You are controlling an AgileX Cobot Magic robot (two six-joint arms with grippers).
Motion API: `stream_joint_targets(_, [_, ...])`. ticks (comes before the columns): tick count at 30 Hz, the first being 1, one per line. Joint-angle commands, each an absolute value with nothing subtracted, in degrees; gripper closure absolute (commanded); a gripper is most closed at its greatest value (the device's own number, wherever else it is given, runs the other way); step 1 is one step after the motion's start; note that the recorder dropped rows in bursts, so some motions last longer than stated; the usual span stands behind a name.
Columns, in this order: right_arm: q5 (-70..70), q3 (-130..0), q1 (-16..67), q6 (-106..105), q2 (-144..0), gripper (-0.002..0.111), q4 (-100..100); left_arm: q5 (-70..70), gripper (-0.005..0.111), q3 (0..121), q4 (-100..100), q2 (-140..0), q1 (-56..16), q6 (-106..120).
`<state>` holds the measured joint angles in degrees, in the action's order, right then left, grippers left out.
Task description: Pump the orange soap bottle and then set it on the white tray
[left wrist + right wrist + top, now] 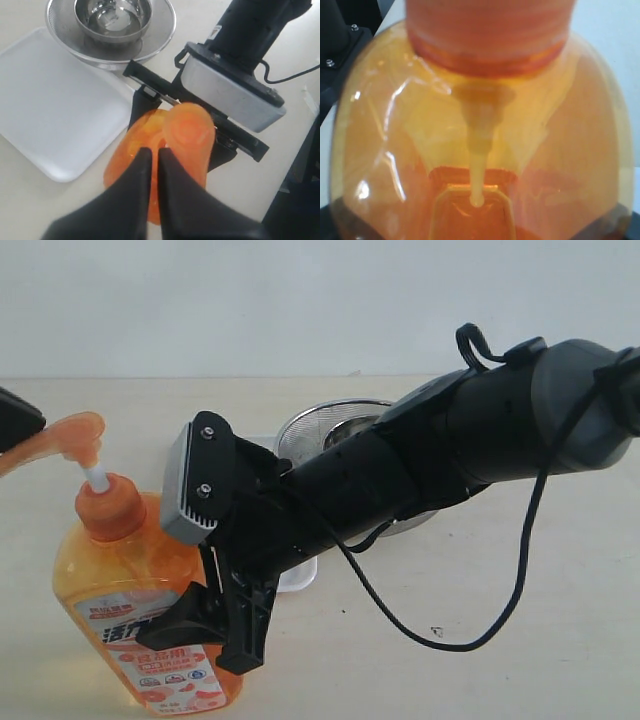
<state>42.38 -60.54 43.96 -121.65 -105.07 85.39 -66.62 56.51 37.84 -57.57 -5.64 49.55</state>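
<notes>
The orange soap bottle (130,580) stands upright at the front left, with its white stem and orange pump head (72,436) raised. My right gripper (215,628) reaches across and is shut on the bottle's body; the bottle (480,125) fills the right wrist view. My left gripper (152,152) is shut, its black fingers pressed together just above the pump head (187,131); only its edge (15,420) shows in the exterior view, at the pump's spout. The white tray (55,110) lies flat beside the bottle and is mostly hidden behind the right arm (298,578).
Nested round steel bowls (110,25) sit just beyond the tray, partly seen behind the right arm (320,425). The right arm's cable (520,570) loops down onto the table.
</notes>
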Motion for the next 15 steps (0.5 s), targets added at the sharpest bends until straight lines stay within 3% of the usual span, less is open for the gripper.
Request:
stream_joint_targets(1, [42.93,-61.23,43.97,-121.96,-104.62,0.108,86.59,-67.49,0.102,53.57,38.56,-56.83,-5.91,48.83])
stream_joint_targets(15, [42.81,-61.23,43.97,-121.96,-104.62,0.108,86.59,-69.18,0.102,53.39,39.64,-51.90,-5.91,46.69])
